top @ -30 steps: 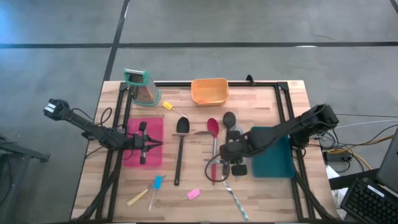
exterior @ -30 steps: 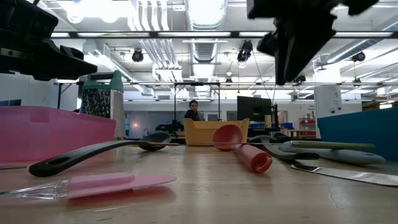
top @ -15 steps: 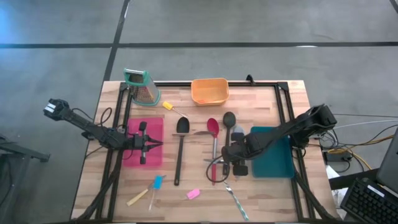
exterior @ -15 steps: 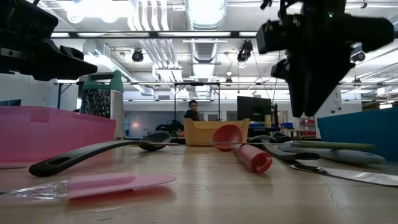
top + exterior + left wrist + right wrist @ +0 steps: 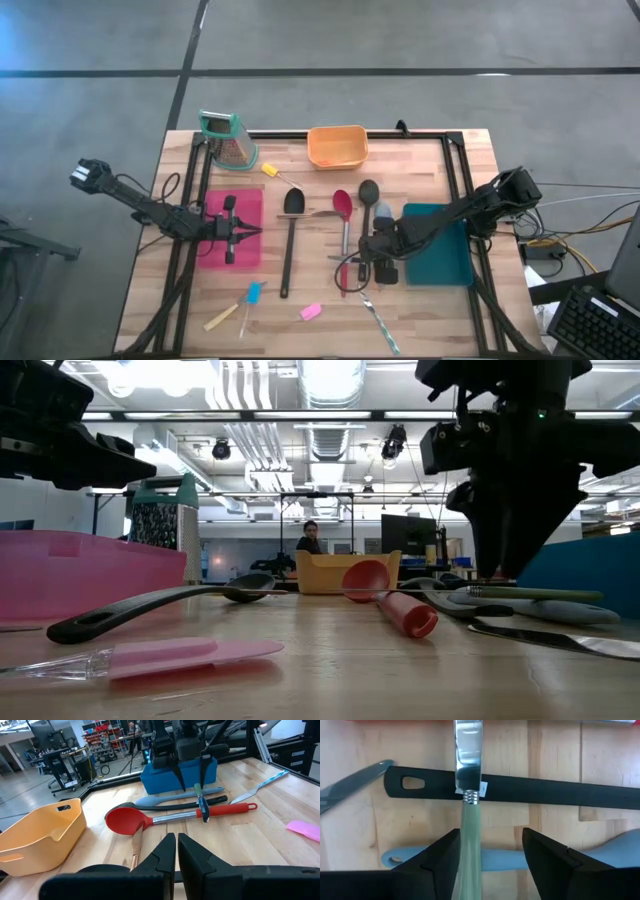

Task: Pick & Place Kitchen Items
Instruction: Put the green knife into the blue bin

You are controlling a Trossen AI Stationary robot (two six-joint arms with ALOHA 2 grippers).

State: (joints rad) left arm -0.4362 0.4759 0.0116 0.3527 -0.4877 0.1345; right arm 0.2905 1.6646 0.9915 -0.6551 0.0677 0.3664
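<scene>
Cutlery first: a slim knife (image 5: pixel 468 795) with a pale green handle lies across the black spoon (image 5: pixel 545 787) and the pale-blue spoon (image 5: pixel 510 860), its handle between the right gripper's (image 5: pixel 490 855) fingers, which are spread wide and not touching it. Over the last second these fingers have parted and the gripper has sunk toward the pile beside the teal bin (image 5: pixel 440 255), so a grasp looks imminent, not made. The left gripper (image 5: pixel 176 852) hangs over the pink tray (image 5: pixel 232 215), fingers pressed together and empty. Around them the wooden surface (image 5: pixel 300 330) carries the red spoon (image 5: pixel 343 215); beyond stretches a bright workshop.
</scene>
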